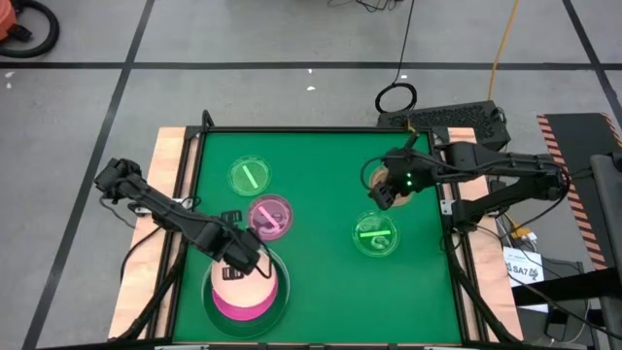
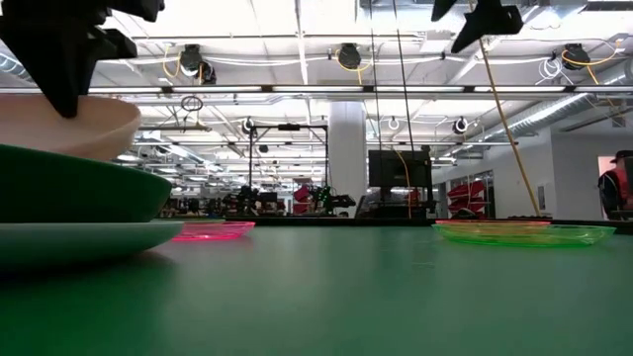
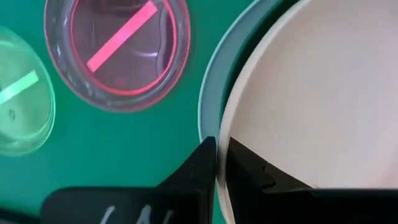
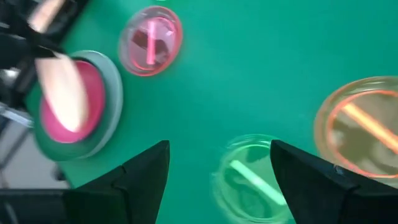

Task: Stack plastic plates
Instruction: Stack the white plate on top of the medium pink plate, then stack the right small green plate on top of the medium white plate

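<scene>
Cream plate (image 1: 243,284) pinched at rim by left tool (image 1: 236,261), tilted over hot pink plate (image 1: 245,306), itself nested in mint/dk green stack at bench (image 1: 321,292) near-left. Next: lower flat, centred. Right tool (image 1: 389,191) released, empty, hovering betw. orange plate (image 4: 360,127) & green plate (image 1: 374,234). Purple plate (image 1: 269,216) just beyond stack, nearer left arm.

Left gripper (image 1: 240,255) clamped, right gripper (image 1: 387,190) agape

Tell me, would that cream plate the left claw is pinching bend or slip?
The cream plate looks moulded and holds its shape pinched at the rim by the left gripper, so probably stiff and light. Its smooth glossy surface could let it slip.
</scene>
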You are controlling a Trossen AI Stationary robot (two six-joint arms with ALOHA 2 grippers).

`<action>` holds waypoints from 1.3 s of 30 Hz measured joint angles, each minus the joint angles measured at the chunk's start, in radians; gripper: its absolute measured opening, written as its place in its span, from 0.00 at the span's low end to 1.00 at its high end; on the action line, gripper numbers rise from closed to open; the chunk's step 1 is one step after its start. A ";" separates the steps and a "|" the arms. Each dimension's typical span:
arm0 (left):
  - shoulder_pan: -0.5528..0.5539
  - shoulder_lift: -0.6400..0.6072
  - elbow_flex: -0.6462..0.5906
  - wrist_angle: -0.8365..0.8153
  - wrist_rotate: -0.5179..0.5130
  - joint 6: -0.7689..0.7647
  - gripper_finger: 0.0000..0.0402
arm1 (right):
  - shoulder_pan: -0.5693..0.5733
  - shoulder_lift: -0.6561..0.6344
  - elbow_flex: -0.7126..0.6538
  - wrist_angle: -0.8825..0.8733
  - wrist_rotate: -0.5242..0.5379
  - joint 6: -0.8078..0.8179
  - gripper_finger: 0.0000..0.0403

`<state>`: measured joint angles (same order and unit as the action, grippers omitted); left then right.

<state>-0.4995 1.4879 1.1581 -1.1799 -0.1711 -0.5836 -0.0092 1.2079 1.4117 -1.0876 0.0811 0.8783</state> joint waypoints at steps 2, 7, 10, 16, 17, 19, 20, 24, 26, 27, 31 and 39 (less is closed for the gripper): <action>0.000 0.000 -0.014 0.038 -0.008 0.014 0.09 | 0.025 0.000 0.000 0.030 0.001 0.043 0.67; 0.000 0.000 -0.061 0.125 -0.009 0.041 0.09 | 0.085 0.000 0.000 0.083 0.054 0.141 0.67; 0.000 0.000 -0.078 0.134 -0.004 0.042 0.09 | 0.117 0.000 0.000 0.104 0.080 0.190 0.67; 0.004 0.000 -0.075 0.135 -0.013 -0.013 0.09 | 0.170 0.000 0.000 0.130 0.134 0.257 0.67; 0.007 0.000 -0.074 0.134 -0.013 -0.036 0.09 | 0.177 0.000 0.000 0.131 0.146 0.262 0.67; 0.013 0.000 -0.074 0.135 -0.004 -0.090 0.09 | 0.186 0.000 0.000 0.130 0.154 0.270 0.67; 0.017 0.000 -0.074 0.135 0.009 -0.117 0.09 | 0.190 0.001 0.000 0.129 0.154 0.277 0.67; 0.027 0.000 -0.074 0.138 0.031 -0.223 0.09 | 0.202 0.009 0.000 0.099 0.155 0.322 0.67; 0.029 0.000 -0.074 0.145 0.032 -0.260 0.09 | 0.204 0.019 0.000 0.079 0.155 0.345 0.67; 0.030 0.000 -0.074 0.152 0.032 -0.274 0.09 | 0.204 0.023 0.000 0.066 0.155 0.350 0.67; 0.038 0.000 -0.074 0.231 0.032 -0.315 0.09 | 0.204 0.050 0.000 0.011 0.132 0.340 0.67; 0.068 0.000 -0.074 0.431 0.031 -0.345 0.09 | 0.255 0.123 -0.001 -0.072 0.075 0.276 0.67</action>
<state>-0.4317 1.4883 1.0836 -0.7484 -0.1398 -0.9281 0.2459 1.3307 1.4109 -1.1599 0.1556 1.1545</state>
